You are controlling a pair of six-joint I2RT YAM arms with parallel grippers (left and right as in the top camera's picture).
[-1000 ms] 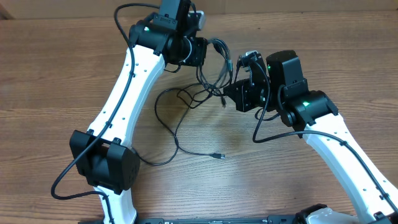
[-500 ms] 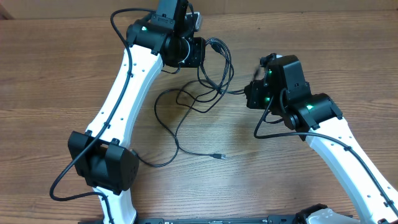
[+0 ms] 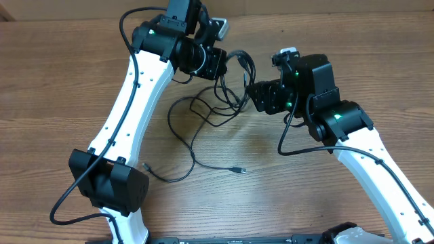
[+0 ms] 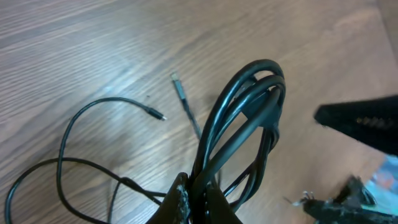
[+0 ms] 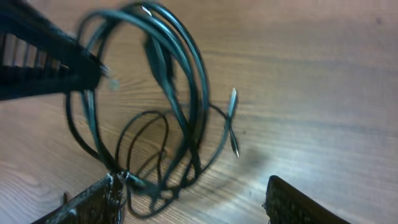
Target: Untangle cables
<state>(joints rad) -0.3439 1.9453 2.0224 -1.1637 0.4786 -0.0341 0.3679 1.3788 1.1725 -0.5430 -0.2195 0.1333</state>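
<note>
The left gripper (image 4: 198, 194) is clenched on a looped bundle of thin black flexible cables (image 4: 245, 109), holding it up off the brown wood-grain table (image 3: 61, 81). Further strands hang below this gripper and trail across the wood, one ending in a small silvery plug tip (image 3: 238, 169). The right gripper (image 5: 194, 202) stands released, jaws wide, just beside the bundle, with loops lying ahead of its fingers. Because the loops overlap, the likely risk is that it closes on several strands at once and drags the whole knot rather than freeing one cord. A hard pull against the left gripper's pinch could tighten the tangle or yank the bundle loose.
</note>
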